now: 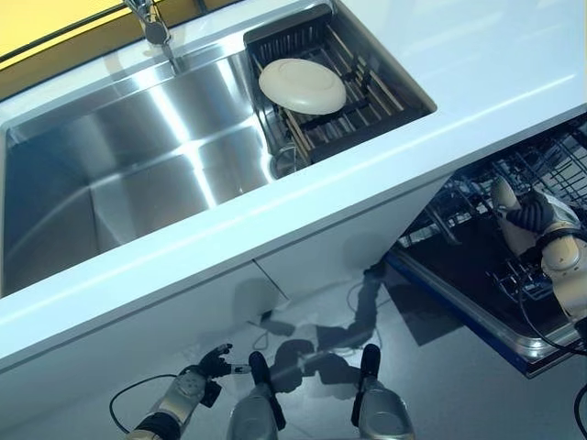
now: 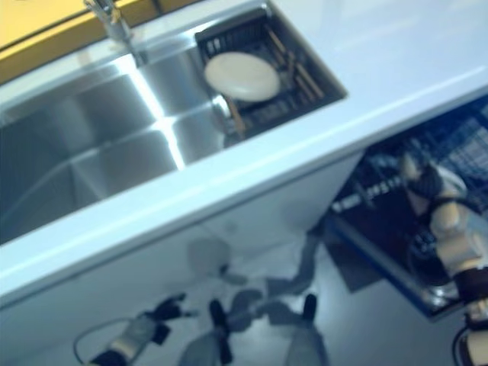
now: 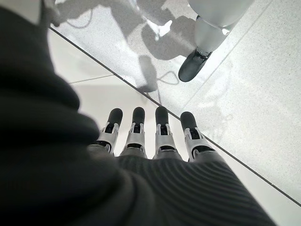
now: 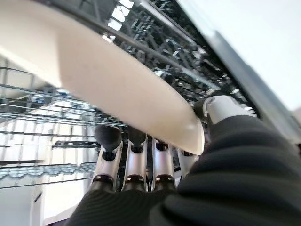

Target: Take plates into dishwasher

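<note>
A cream plate lies face down on the dark drying rack at the right end of the sink. A second cream plate is in my right hand, pinched between the thumb and the fingers. That hand is low at the right, inside the open dishwasher among the wire rack; only an edge of this plate shows from above. My left hand hangs low near the floor in front of the cabinet, its fingers straight and holding nothing.
The steel sink with its faucet sits in a white counter. The dishwasher's door is folded down over the floor at the right. White cabinet fronts stand under the counter.
</note>
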